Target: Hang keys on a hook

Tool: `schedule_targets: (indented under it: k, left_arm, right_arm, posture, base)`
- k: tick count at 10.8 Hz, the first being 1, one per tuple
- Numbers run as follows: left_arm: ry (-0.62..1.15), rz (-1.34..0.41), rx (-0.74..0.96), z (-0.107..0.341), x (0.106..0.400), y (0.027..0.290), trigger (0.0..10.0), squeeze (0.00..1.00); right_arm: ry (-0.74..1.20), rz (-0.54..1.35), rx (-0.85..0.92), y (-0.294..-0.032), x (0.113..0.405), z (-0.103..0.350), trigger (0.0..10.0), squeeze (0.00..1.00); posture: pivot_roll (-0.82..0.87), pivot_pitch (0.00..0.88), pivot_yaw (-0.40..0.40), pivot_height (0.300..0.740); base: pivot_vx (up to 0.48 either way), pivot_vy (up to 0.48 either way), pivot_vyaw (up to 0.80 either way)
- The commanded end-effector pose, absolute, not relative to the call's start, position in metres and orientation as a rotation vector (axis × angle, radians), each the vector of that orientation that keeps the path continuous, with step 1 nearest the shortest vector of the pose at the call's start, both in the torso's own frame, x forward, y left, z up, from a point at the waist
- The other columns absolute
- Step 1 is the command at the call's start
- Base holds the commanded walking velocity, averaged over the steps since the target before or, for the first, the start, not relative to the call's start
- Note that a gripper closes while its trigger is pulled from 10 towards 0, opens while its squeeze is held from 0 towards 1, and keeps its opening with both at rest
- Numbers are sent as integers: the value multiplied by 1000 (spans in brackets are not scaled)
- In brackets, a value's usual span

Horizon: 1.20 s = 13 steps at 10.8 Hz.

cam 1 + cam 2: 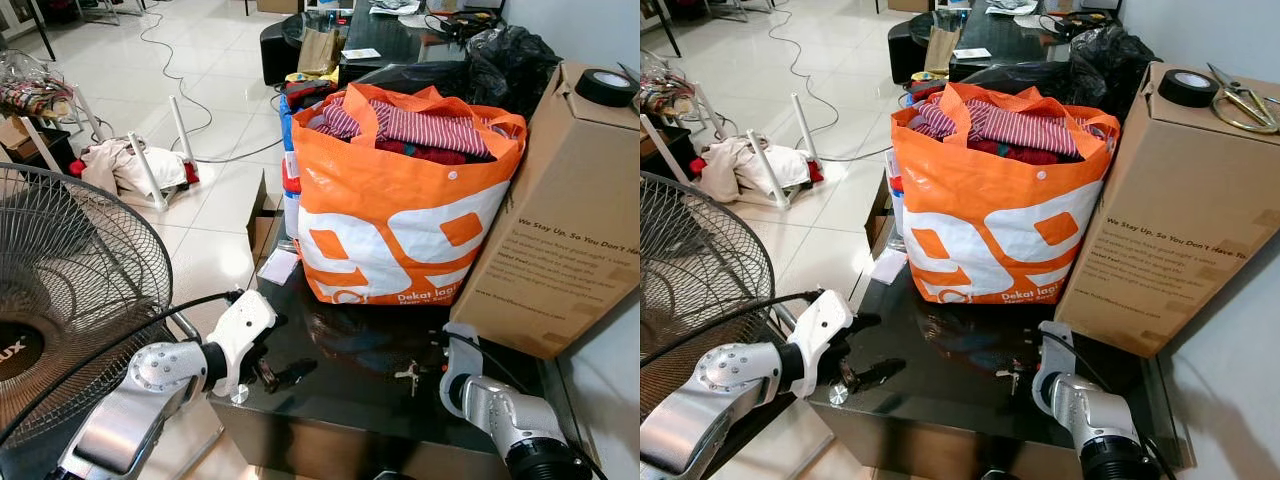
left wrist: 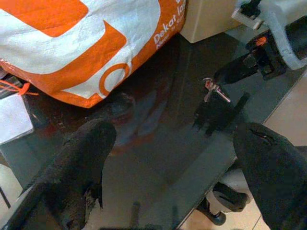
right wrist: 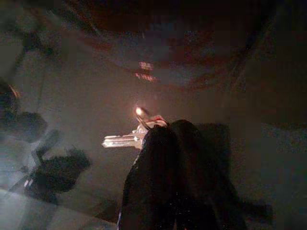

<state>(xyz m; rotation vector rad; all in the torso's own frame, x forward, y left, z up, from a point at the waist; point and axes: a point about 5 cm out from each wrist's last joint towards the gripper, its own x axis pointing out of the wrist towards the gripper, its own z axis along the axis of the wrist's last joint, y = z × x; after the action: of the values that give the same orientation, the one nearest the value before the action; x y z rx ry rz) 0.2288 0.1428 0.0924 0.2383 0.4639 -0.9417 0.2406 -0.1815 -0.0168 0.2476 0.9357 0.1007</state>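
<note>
Keys (image 1: 408,376) lie on the glossy black worktop (image 1: 350,400), the ring at your right tool's fingertips, not gripped. Left tool (image 2: 175,167) hovers wide open, empty. A thin grip could slip when lifting.

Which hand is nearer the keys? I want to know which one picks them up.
Right. The right hand is at the keys on the black table; the left hand hovers open across the table.

a glossy black table (image 1: 350,400) carries an orange bag (image 1: 400,210), a cardboard box (image 1: 560,220) and keys (image 1: 408,375).
</note>
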Motion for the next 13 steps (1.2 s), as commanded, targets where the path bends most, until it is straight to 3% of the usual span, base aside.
schedule_targets:
  k: [1, 3, 4, 5, 6, 7, 8, 13]
  left_arm:
    - [452, -940, 249, 94, 232, 143, 10000, 0]
    - [439, -932, 242, 96, 239, 143, 10000, 0]
    - [434, -931, 239, 97, 241, 142, 10000, 0]
    - [432, -932, 237, 97, 242, 142, 10000, 0]
    - [431, -934, 237, 96, 243, 141, 10000, 0]
    - [431, -937, 236, 96, 243, 141, 10000, 0]
    - [433, -941, 234, 96, 242, 140, 10000, 0]
    - [427, -922, 235, 95, 243, 144, 10000, 0]
  right_arm:
    - [896, 91, 256, -188, 243, -10, 0, 0]
    - [882, 84, 255, -192, 237, -8, 0, 0]
    - [877, 87, 241, -191, 237, -9, 902, 0]
    - [875, 104, 205, -188, 238, -10, 5529, 0]
    - [879, 108, 196, -189, 237, -9, 5569, 0]
    - [889, 109, 180, -190, 236, -10, 4980, 0]
    - [913, 107, 161, -192, 233, -16, 0, 0]
    - [719, 222, 255, -202, 233, 8, 0, 0]
  posture:
    - [-48, 0, 13, 740]
    - [-59, 0, 24, 740]
    - [-60, 0, 24, 740]
    - [-63, 0, 28, 740]
    - [-63, 0, 28, 740]
    - [-64, 0, 29, 740]
    - [-65, 0, 29, 740]
    - [-61, 0, 22, 740]
  base:
    - [0, 0, 0]
    - [0, 0, 0]
    - [0, 0, 0]
    - [0, 0, 0]
    - [0, 0, 0]
    - [0, 0, 0]
    - [0, 0, 0]
    - [0, 0, 0]
